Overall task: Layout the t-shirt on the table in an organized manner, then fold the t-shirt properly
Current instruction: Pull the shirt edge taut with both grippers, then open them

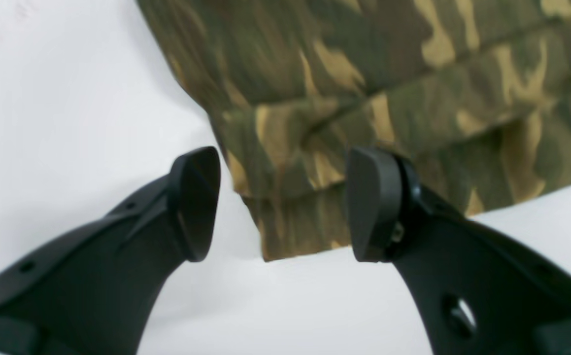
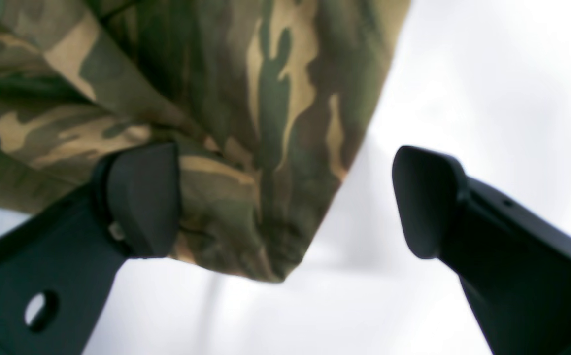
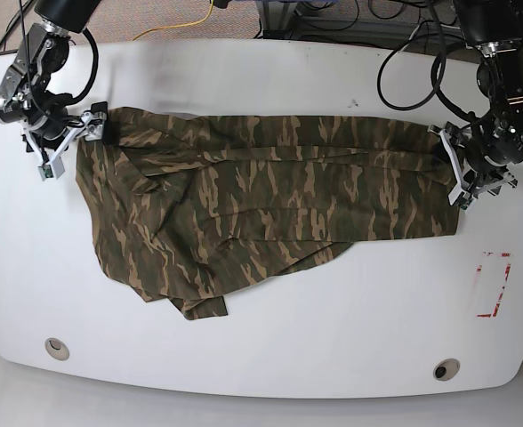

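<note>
The camouflage t-shirt (image 3: 261, 200) lies spread lengthwise across the white table (image 3: 333, 338), rumpled, with a folded flap at its lower left. At the shirt's right edge my left gripper (image 3: 447, 169) stands open. In the left wrist view a layered corner of the t-shirt (image 1: 295, 217) lies between the fingers of my left gripper (image 1: 285, 204), resting on the table. My right gripper (image 3: 90, 125) is open at the shirt's upper left corner. In the right wrist view that corner of the t-shirt (image 2: 246, 207) lies against the left finger of my right gripper (image 2: 285, 202).
A red tape outline (image 3: 492, 285) marks the table at the right. Two grommet holes (image 3: 57, 348) (image 3: 446, 369) sit near the front edge. Cables (image 3: 404, 53) trail over the back edge by the arm bases.
</note>
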